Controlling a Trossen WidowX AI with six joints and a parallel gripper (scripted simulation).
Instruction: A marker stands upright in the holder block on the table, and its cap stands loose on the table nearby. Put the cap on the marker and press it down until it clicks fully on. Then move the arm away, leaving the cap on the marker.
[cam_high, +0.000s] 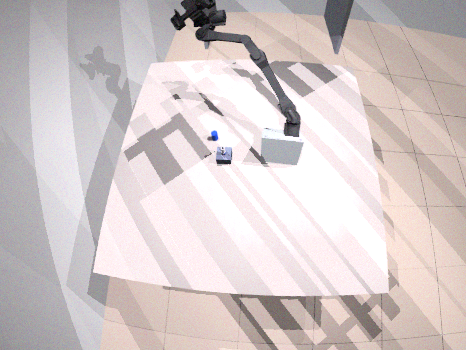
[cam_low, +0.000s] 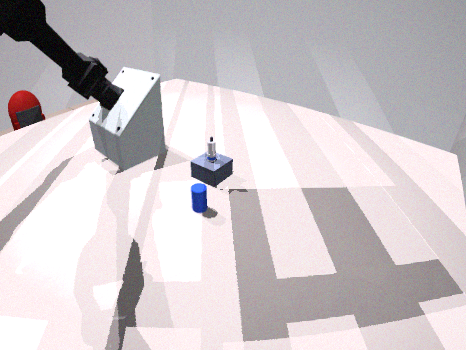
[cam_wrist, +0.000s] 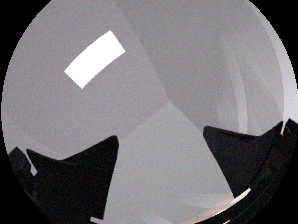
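Observation:
The marker (cam_high: 223, 150) (cam_low: 211, 149) stands upright in the holder block (cam_high: 224, 160) (cam_low: 202, 171), its small dark tip up and bare. The blue cap (cam_high: 214, 135) (cam_low: 199, 199) stands upright and loose on the table, a short way from the block and touching nothing. My gripper (cam_wrist: 162, 136) is open and empty, its two dark fingers wide apart in the wrist view. It is raised high, far from cap and marker, at the top left of the top view. The wrist view shows neither marker nor cap, only walls, ceiling and a bit of floor.
A grey box with a slanted top (cam_high: 281, 150) (cam_low: 142, 112) stands on the table (cam_high: 240, 240) (cam_low: 400, 225) near the holder block. The arm (cam_high: 272, 80) (cam_low: 55, 47) rises from this box. A red rounded object (cam_low: 23, 104) shows beyond the table edge in the exterior view.

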